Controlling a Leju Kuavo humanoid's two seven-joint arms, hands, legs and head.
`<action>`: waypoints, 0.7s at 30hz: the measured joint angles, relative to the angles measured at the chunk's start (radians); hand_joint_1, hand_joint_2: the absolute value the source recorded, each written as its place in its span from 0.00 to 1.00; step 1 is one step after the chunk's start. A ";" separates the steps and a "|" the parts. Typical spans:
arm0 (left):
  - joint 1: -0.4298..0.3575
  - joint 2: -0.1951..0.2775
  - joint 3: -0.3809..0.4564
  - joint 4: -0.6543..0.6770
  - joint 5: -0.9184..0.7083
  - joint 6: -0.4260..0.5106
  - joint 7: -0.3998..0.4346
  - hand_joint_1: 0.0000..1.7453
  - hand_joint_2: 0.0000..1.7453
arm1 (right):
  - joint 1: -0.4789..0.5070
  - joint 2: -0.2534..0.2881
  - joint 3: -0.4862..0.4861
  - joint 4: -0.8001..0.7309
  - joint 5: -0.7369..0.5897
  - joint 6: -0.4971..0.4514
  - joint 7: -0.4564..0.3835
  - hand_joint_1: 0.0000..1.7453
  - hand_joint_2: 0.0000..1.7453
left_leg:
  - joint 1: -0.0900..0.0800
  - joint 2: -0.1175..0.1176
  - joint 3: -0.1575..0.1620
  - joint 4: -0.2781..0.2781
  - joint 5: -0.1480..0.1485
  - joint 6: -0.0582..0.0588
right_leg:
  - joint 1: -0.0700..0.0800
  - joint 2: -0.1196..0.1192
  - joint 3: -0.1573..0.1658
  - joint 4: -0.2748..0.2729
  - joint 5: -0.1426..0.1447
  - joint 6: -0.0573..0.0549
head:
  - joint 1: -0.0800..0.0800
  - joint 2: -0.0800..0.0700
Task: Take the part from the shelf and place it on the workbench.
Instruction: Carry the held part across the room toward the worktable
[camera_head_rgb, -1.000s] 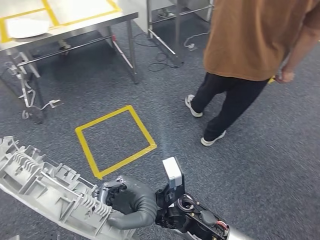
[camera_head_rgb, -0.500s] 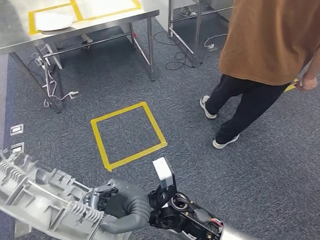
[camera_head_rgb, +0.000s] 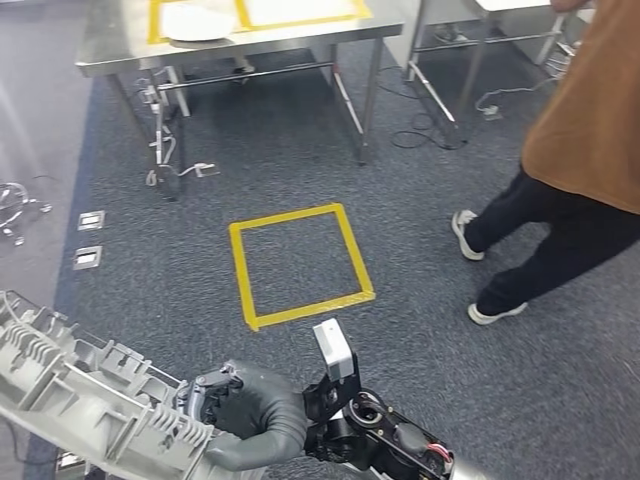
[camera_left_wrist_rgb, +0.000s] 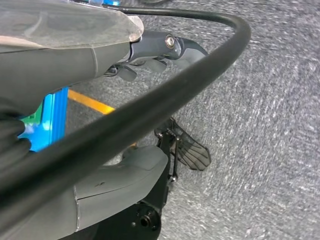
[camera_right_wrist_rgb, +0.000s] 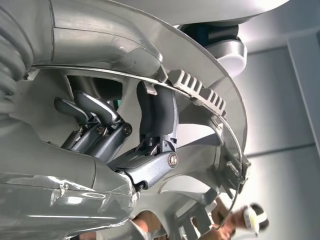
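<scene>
The part (camera_head_rgb: 90, 395) is a long, pale grey moulded plastic piece, ribbed and latticed with many small walls and pockets along its length. It lies slantwise low over the dark speckled carpet (camera_head_rgb: 453, 400), on the robot's side of the yellow tape square (camera_head_rgb: 300, 265), and is carried in the air. The right hand (camera_head_rgb: 253, 415), rubbery grey with a thick thumb, wraps round the part's near end; in the right wrist view its dark fingers (camera_right_wrist_rgb: 156, 112) curl over a finned edge of the part (camera_right_wrist_rgb: 200, 90), gripping it. The right forearm comes in low, its wrist exposed with black fittings and a small white block on top.

The left hand (camera_left_wrist_rgb: 158, 47) hangs over the carpet, and its fingers are slightly bent, but whether they are apart cannot be told.

Beyond the tape square stands a steel workbench (camera_head_rgb: 121, 50) with yellow tape on its top. To the right of the square stands a person (camera_head_rgb: 581, 170) in an ochre top, black trousers and white shoes.
</scene>
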 joint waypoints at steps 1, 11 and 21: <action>-0.001 -0.001 0.000 0.000 0.000 0.001 0.000 0.00 1.00 | 0.000 0.000 0.000 0.000 -0.001 0.000 0.000 1.00 1.00 | -0.001 -0.011 -0.001 0.001 0.000 -0.002 | 0.000 0.020 0.028 -0.067 0.029 -0.007 | 0.002 0.000; 0.000 0.000 0.001 0.002 0.003 -0.016 -0.007 0.00 1.00 | 0.000 0.004 0.002 0.002 -0.019 0.001 0.007 1.00 1.00 | 0.002 0.053 -0.146 0.260 -0.118 -0.052 | -0.002 -0.024 0.077 -0.175 0.062 -0.035 | -0.027 0.000; 0.000 -0.007 0.007 0.002 0.005 -0.028 -0.028 0.00 1.00 | 0.001 0.005 0.003 0.008 -0.033 0.000 0.007 1.00 1.00 | 0.009 0.066 0.002 0.000 -0.014 -0.016 | 0.004 -0.041 0.079 -0.147 0.046 0.005 | -0.039 0.000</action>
